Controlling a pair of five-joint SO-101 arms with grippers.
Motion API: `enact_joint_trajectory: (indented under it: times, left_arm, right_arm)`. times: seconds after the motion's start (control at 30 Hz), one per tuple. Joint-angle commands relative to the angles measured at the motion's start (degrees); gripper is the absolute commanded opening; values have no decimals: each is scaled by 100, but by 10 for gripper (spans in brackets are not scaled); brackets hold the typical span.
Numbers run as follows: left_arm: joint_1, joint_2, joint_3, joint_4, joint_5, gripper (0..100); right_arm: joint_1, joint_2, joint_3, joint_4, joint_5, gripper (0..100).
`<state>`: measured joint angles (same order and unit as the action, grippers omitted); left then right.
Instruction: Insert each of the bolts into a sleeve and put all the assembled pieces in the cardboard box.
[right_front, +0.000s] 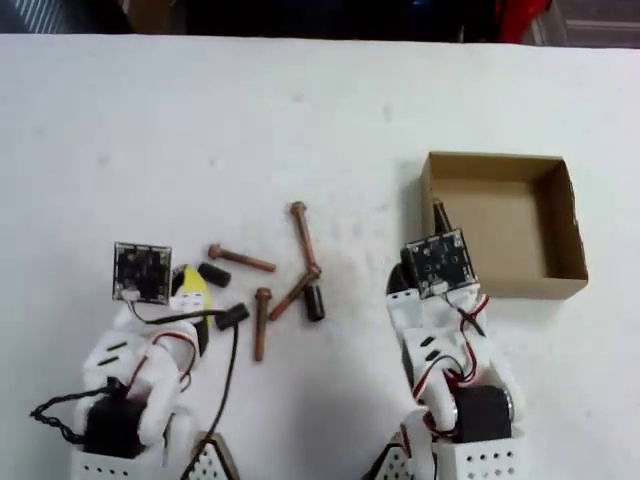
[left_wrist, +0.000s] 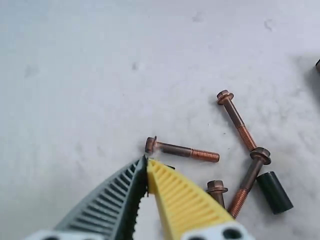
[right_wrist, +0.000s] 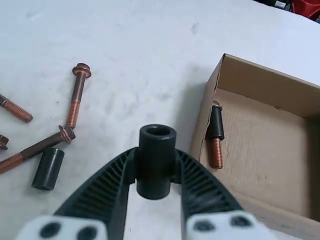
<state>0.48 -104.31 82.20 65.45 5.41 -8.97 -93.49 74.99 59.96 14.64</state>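
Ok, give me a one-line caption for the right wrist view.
Right gripper shut on a black sleeve beside the cardboard box, one assembled piece already inside.

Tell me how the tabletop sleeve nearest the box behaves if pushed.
Lying on its side, the round sleeve would probably roll if nudged. It looks rigid and smooth, so grips might slip. The adjacent bolt may block it.

Copper bolts (left_wrist: 182, 150), black sleeve (right_wrist: 156, 160) — brown box (right_front: 495, 163) (plain).

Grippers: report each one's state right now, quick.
Left gripper: closed, nothing between the fingers.
Right gripper: closed on a black sleeve.
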Motion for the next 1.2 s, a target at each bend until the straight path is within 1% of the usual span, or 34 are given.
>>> enact_joint_trajectory:
  times: [0.0, 0.1, 0.3, 0.47, 0.63, 0.73, 0.9, 1.03, 1.17]
  left_arm:
    - [101, 145, -448, -167, -53, 22]
    - [101, 822, -756, -176, -26, 22]
    - [136, 2809, -1881, -211, -26, 22]
    - [541, 4171, -2523, -211, -9, 23]
    - [875, 5235, -2989, -369, 501, 23]
    - [1024, 5807, -3138, -703, 598, 23]
    - [1156, 6651, -3446, -1213, 932, 24]
    - [1209, 7284, -3895, -1266, 1152, 24]
    - [1209, 7908, -4352, -1248, 1160, 24]
  right_arm:
    - [110, -286, 62, -171, -62, 17]
    - [110, -418, 220, -171, -62, 17]
    - [110, -716, 580, -171, -62, 17]
    - [119, -989, 870, -180, -62, 17]
    - [418, -963, 905, -180, -132, 17]
    - [514, -963, 1002, -189, -413, 18]
    - [523, -963, 1284, -514, -413, 18]
    - [523, -963, 1424, -664, -413, 18]
    - [523, -963, 1433, -664, -413, 18]
